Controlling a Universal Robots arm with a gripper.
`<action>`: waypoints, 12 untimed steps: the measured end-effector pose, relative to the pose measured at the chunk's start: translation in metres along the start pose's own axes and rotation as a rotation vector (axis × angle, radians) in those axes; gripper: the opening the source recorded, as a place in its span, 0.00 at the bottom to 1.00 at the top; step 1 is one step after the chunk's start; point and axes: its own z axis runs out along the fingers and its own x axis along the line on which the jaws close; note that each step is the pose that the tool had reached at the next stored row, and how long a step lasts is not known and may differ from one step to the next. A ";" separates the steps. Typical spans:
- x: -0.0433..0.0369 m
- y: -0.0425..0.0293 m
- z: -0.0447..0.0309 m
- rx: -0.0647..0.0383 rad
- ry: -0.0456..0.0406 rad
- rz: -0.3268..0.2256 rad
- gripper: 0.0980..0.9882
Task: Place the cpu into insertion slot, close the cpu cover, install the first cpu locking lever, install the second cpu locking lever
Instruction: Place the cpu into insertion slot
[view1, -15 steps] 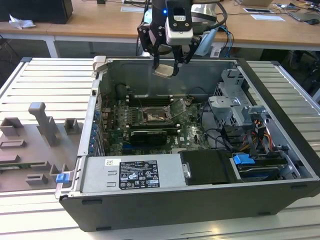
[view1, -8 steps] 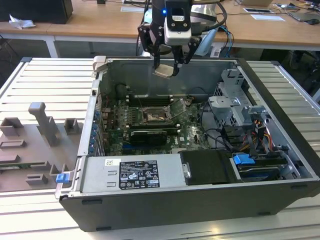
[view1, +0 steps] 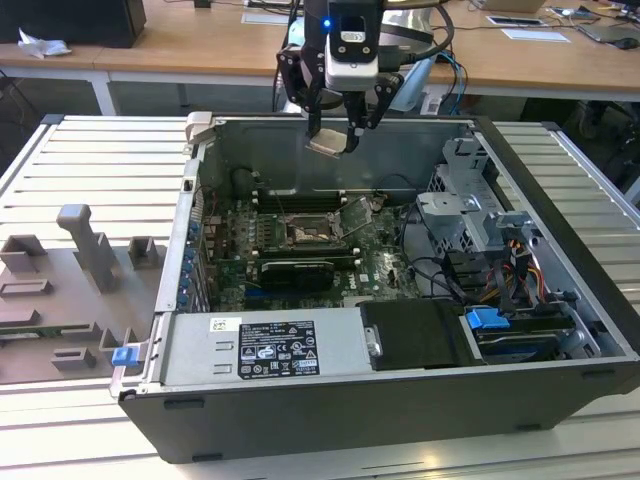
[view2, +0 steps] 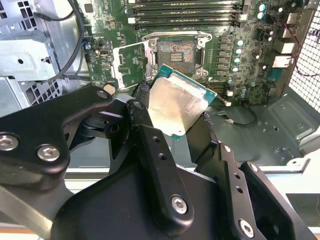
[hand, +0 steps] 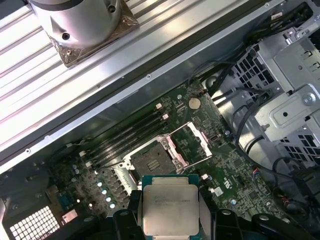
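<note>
Computer case (view1: 330, 425) lies open on its side across the middle of the exterior view, exposing its green circuit board (view1: 230, 255). At upper centre the gripper (view1: 334, 122) hangs above the board, fingers clenched. In the upper middle of the second wrist view, the cover plate (view2: 118, 67) stands flipped open, leaving the socket (view2: 176, 52) beside it bare to receive a part. The chip (view2: 177, 105), gripped by its edges, probably to keep its underside free, hovers clear of the socket.
</note>
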 end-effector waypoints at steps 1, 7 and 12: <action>0.0000 0.0000 0.0000 0.000 -0.0004 0.004 0.49; 0.0000 0.0000 0.0003 -0.001 -0.0043 0.048 0.49; 0.0000 0.0000 0.0005 -0.002 -0.0072 0.081 0.49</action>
